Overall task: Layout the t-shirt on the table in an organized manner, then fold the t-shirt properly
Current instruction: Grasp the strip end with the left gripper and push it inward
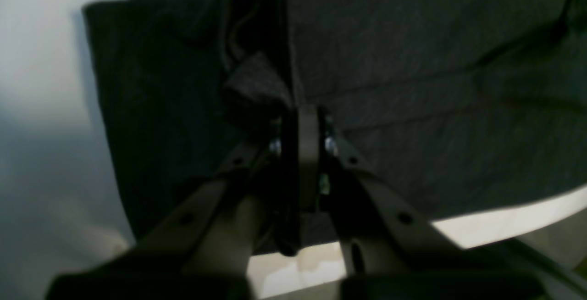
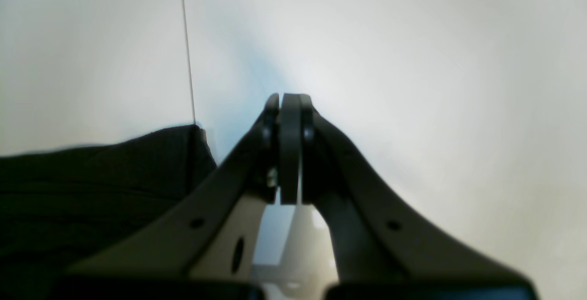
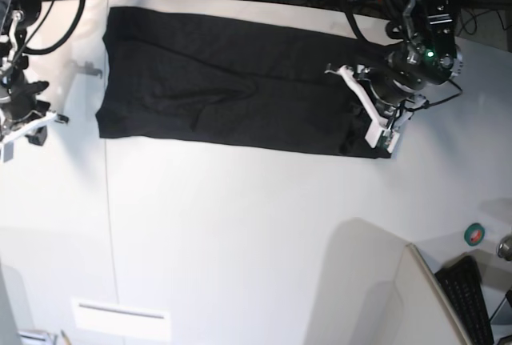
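Judging from how the cloth lay, the main risk was that the fold would come out crooked. The t-shirt (image 3: pixel 232 93) was already doubled into a long black band across the far part of the table (image 3: pixel 256 233), and only one end of it was gripped. If that arm carried its end across while the other end lay free, the band would probably drag, skew or bunch along the crease that ran through its middle. A thin pinch of cotton could also slip out partway through a lift, dropping the end in a heap.

The left gripper (image 1: pixel 302 121) was clenched on a small tuft of the shirt's fabric near the band's corner; in the left wrist view the jaws stood almost together with dark cloth pinched between them, close to the table's curved edge. The right gripper (image 2: pixel 290 107) was fully closed with nothing in it, poised over bare tabletop just beside the shirt's other end, not touching the cloth, with the thin dark seam line (image 2: pixel 187 47) running off ahead of it.
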